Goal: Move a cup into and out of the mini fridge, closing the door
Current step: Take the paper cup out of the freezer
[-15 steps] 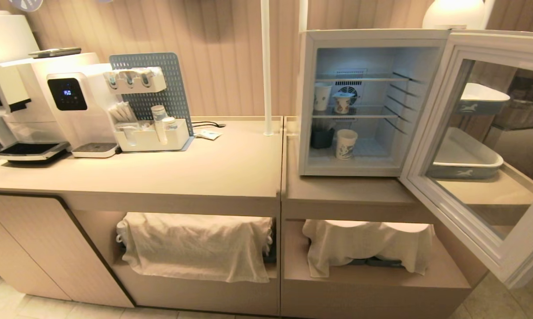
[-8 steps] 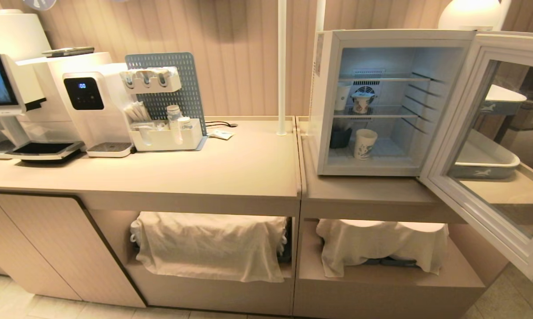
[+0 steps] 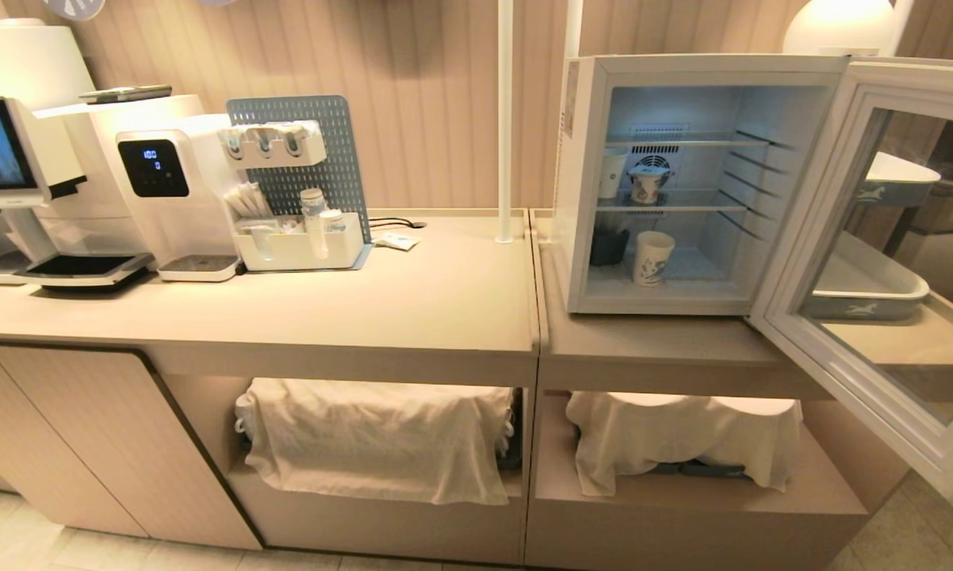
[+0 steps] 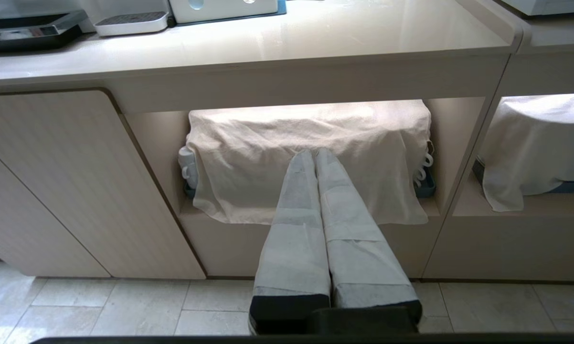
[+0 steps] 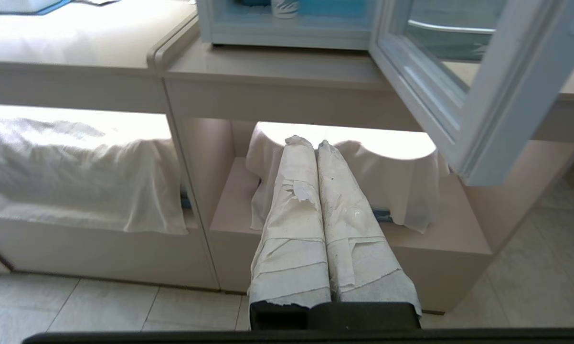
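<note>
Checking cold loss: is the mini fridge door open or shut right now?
Open. The door is swung wide to the right, leaving the mini fridge interior exposed, with the cup standing upright on its floor.

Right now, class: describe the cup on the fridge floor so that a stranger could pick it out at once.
Find the open mini fridge at the right of the counter. On its floor, beside a dark container, stands the cup: white paper with a blue print. The other two cups sit higher, on a clear shelf.
</note>
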`<state>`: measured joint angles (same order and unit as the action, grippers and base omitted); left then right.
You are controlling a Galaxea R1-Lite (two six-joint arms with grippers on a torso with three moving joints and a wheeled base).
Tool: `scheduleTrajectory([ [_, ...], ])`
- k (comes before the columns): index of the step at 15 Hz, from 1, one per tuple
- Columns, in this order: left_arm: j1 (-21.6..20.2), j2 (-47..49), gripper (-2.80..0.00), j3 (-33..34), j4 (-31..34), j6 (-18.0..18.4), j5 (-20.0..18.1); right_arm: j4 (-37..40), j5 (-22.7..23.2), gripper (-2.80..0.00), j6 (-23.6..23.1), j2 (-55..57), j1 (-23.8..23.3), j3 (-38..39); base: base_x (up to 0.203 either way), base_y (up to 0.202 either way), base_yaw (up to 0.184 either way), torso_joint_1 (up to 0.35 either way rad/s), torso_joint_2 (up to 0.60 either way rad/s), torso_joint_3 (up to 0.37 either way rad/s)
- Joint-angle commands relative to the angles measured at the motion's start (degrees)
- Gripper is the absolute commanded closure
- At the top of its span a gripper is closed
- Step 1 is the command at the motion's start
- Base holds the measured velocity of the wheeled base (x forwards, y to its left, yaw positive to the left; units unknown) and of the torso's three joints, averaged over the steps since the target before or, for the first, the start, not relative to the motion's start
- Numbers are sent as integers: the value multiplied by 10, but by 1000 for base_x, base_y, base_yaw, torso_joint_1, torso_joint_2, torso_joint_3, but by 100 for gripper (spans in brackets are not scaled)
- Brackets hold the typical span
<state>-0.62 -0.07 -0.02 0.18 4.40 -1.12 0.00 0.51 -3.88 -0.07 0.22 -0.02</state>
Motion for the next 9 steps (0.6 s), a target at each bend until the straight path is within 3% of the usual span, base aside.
scheduleTrajectory([
  [1,0,1,0,0,0,0,0,0,0,0,-1,1,0,0,123,0,2,2,-7,3],
  [4,-1,1,0,0,0,0,0,0,0,0,0,1,0,0,199,38,0,4,10,0],
  [9,0,1,0,0,-1,0,-3,0,1,0,-1,1,0,0,197,179,-2,3,2,1],
])
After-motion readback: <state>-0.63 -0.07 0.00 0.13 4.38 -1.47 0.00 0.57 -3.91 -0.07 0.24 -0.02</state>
